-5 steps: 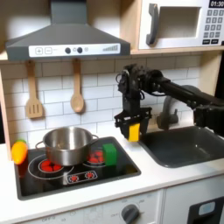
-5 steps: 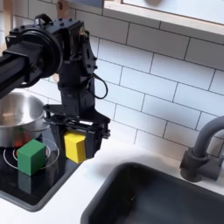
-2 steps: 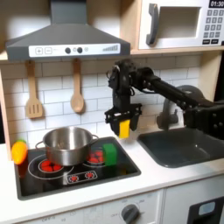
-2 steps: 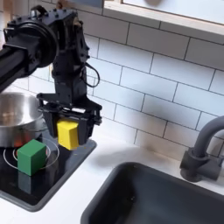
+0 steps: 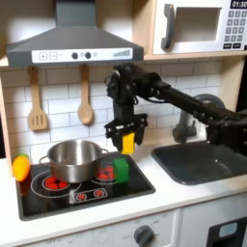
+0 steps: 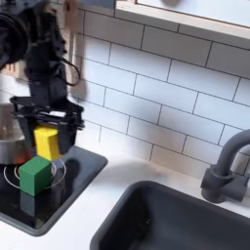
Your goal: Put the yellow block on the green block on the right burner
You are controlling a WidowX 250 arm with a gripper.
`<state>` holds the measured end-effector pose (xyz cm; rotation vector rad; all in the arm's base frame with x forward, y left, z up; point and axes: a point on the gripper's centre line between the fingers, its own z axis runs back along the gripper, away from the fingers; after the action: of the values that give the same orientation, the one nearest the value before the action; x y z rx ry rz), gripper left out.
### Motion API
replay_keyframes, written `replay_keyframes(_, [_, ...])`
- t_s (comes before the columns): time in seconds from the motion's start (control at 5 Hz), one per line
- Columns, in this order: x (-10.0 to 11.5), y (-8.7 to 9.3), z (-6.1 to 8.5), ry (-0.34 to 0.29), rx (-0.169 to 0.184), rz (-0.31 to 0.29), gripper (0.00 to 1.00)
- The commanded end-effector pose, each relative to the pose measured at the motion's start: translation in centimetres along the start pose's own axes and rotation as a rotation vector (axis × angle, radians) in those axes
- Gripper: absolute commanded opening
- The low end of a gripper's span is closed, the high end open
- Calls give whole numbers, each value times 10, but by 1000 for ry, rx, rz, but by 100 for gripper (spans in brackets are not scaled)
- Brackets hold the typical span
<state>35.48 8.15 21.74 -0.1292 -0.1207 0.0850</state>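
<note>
Can't see much of the right burner since the green block sits right on its red ring, and the steel pot is cut off at the second exterior view's left edge. The gripper is clamped on the yellow block, a small bright cube held in the air just above the green one, not touching it. The first exterior view gives you the whole pot, a rounded yellow-orange toy beside the hob and the sink.
</note>
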Motion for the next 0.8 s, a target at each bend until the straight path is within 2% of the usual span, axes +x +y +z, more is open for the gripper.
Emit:
replay_keyframes(0.0, [-27, 14, 8, -1, -32, -11, 0])
replay_keyframes(0.2, [-32, 23, 3, -21, -6, -20, 0])
replay_keyframes(0.4, [-34, 19, -10, -42, 5, -48, 0])
replay_keyframes(0.6, [-30, 20, -17, -92, 51, -66, 0])
